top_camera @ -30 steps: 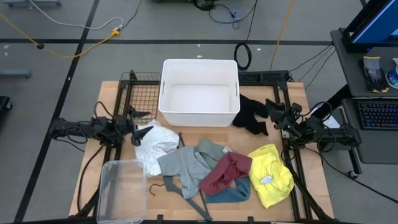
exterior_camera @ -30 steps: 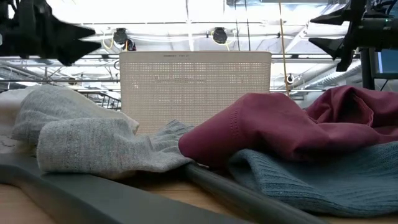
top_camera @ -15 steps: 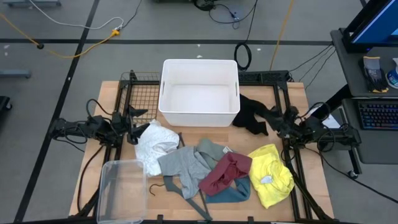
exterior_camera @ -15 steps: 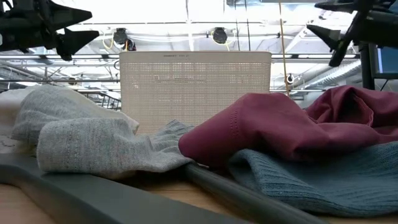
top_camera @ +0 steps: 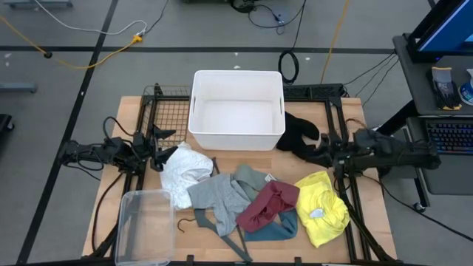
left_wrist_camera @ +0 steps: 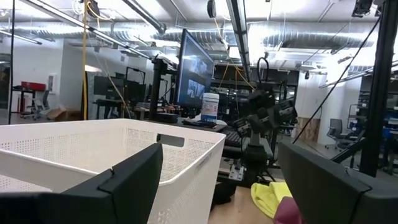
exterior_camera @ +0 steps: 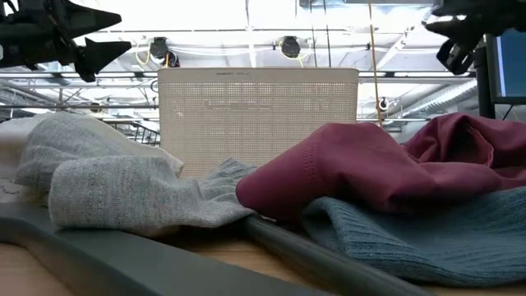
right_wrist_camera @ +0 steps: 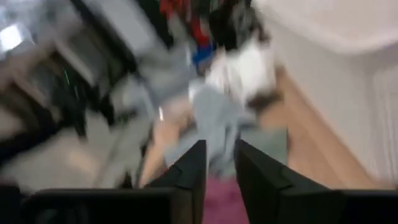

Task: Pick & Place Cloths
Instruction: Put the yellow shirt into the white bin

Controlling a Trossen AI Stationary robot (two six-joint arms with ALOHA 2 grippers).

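Bin empty, no cloths placed yet.
Right end effector narrow in the air, grip unclear; left end effector wide over white cloth.

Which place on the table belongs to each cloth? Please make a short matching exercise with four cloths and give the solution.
Things:
1. black cloth
2. white cloth
3. yellow cloth
4. maroon cloth

Places:
A. near the left end effector
B. lying on the teal cloth
C. beside the white bin, on its right
D. near the table's front right corner

Pairs: 1-C, 2-A, 3-D, 4-B
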